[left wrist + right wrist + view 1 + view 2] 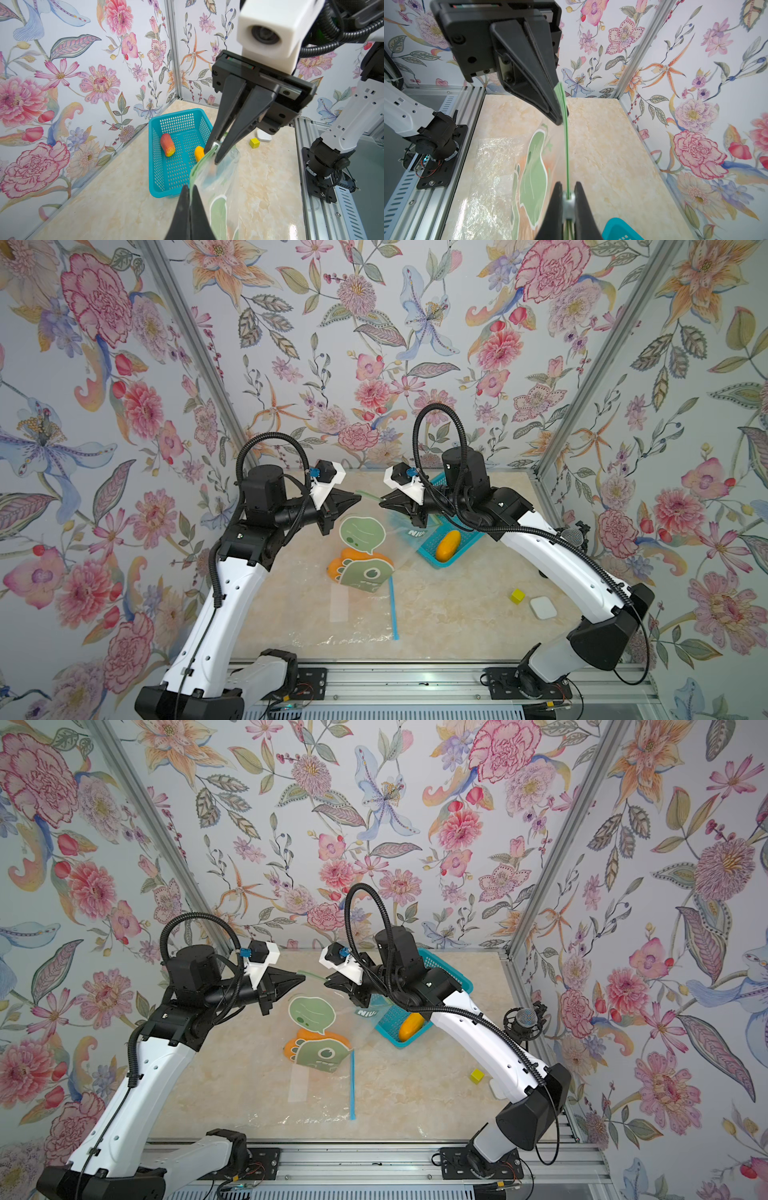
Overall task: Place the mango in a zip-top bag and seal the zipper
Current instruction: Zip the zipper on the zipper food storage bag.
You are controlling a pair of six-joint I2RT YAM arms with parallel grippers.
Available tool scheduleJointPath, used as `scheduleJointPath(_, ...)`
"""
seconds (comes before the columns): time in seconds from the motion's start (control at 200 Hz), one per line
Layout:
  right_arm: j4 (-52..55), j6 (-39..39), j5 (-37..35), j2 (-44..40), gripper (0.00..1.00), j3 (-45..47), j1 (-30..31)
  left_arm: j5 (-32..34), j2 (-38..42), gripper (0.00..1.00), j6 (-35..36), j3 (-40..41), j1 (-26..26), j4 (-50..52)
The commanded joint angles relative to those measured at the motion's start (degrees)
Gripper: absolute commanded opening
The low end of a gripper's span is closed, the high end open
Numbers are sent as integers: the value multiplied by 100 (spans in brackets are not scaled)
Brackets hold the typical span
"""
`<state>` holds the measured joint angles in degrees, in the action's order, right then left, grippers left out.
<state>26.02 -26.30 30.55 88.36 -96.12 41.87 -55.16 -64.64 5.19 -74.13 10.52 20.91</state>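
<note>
The yellow mango (448,545) lies in the teal basket (426,556), right of centre in both top views. Left tool (359,500) and right tool (382,498), both pinched together, clamp the green zipper (566,145) of the raised zip-top bag (361,533); arms bend elbows outward, tips facing over the tabletop (457,614).

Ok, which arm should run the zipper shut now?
Right, probably: the right gripper is shut on the slider and can draw it along the green zipper strip; the left gripper pinches the strip's far end as anchor.
</note>
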Motion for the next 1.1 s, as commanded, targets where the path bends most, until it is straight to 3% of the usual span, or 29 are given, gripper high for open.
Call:
scheduleJointPath(0.0,366,-78,-338,-362,0,318,-268,580,205,0,-428,30,-216,-594)
scheduleJointPath(0.135,369,-13,-383,-651,0,713,-435,1294,233,0,-734,31,-265,-728)
scheduleJointPath(0.34,358,56,-419,-975,0,1165,-902,1649,156,0,-1024,38,-389,-776)
scheduleJointPath(0.806,320,211,-260,-898,0,1288,-1093,2154,229,0,-1053,71,-457,-802)
scheduleJointPath(1.096,316,211,-254,-866,0,1358,-1110,2029,231,0,-1142,135,-652,-909)
